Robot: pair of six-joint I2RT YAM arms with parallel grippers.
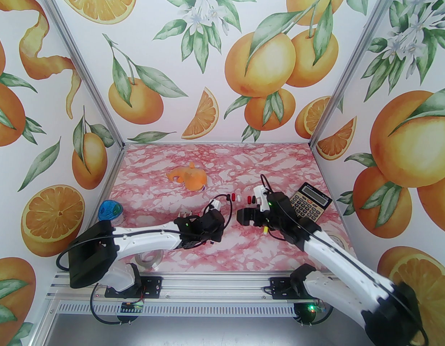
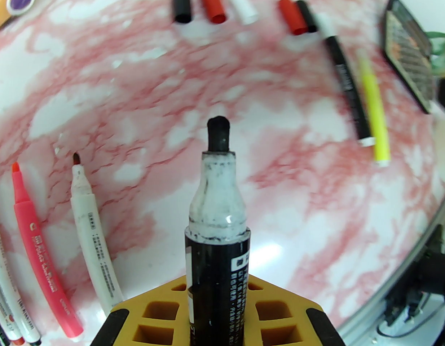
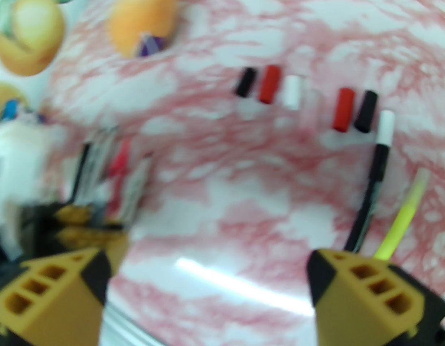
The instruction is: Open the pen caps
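My left gripper is shut on a black marker whose black tip is bare. Far across the table lies a row of loose pen caps: black, red, white, then red and black. Right of them lie a black pen with a white cap and a yellow pen. Uncapped pens, one pink and one white, lie at the left. My right gripper hangs open above the table, nothing between its fingers, with the caps beyond it.
A calculator lies at the right, an orange toy at the back, a blue-topped object at the left edge. A clear tape roll sits near the left arm's base. The two grippers face each other at mid-table.
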